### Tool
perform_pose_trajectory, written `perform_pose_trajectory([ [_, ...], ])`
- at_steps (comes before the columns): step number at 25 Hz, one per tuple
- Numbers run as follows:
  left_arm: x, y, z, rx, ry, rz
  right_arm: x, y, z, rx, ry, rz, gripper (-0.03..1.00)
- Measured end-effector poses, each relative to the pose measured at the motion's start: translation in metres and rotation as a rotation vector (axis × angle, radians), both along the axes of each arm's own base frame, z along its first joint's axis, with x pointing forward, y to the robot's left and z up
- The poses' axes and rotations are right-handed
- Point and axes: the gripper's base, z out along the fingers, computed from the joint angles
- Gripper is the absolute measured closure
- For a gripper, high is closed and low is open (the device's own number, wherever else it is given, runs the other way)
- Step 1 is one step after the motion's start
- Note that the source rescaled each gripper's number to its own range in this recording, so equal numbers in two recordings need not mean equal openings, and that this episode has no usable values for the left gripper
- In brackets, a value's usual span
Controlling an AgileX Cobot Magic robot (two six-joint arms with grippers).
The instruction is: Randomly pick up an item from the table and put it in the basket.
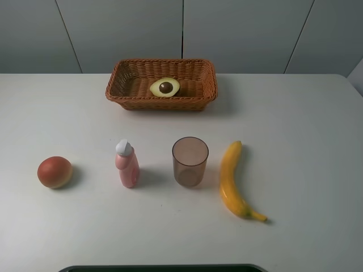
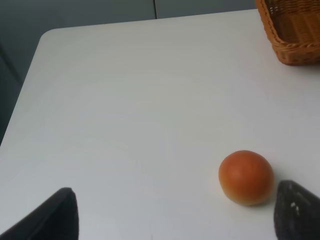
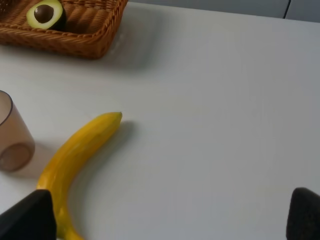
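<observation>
The halved avocado (image 1: 165, 86) lies cut side up, brown pit showing, inside the brown wicker basket (image 1: 210, 85) at the back middle of the white table (image 1: 295, 130). It also shows in the right wrist view (image 3: 45, 14), in the basket (image 3: 75, 45). A corner of the basket (image 2: 292, 35) shows in the left wrist view. Neither arm shows in the high view. My left gripper (image 2: 175, 220) is open and empty, its fingers wide apart over bare table. My right gripper (image 3: 167, 220) is open and empty too, beside the banana.
A row stands in front of the basket: a reddish-orange fruit (image 1: 55, 171) (image 2: 246, 177), a pink bottle (image 1: 127, 164), a translucent brownish cup (image 1: 190, 161) (image 3: 12, 135) and a yellow banana (image 1: 231, 180) (image 3: 80, 150). A dark edge (image 1: 159, 268) runs along the table's front.
</observation>
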Motion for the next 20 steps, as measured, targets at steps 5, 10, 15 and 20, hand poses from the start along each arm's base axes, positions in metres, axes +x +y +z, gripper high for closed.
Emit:
perform_pose_trajectory([
  [5, 0.0000, 0.0000, 0.0000, 0.000, 0.000, 0.000, -0.0002, 0.0008, 0.0000, 0.009, 0.002, 0.005, -0.02],
  [10, 0.0000, 0.0000, 0.0000, 0.000, 0.000, 0.000, -0.0003, 0.0005, 0.0000, 0.008, 0.002, -0.056, -0.02],
  [15, 0.0000, 0.0000, 0.0000, 0.000, 0.000, 0.000, -0.0009, 0.0031, -0.0001, -0.002, 0.001, -0.196, -0.02],
  [20, 0.0000, 0.0000, 0.0000, 0.000, 0.000, 0.000, -0.0054, 0.0082, 0.0002, -0.014, -0.036, -0.209, -0.02],
])
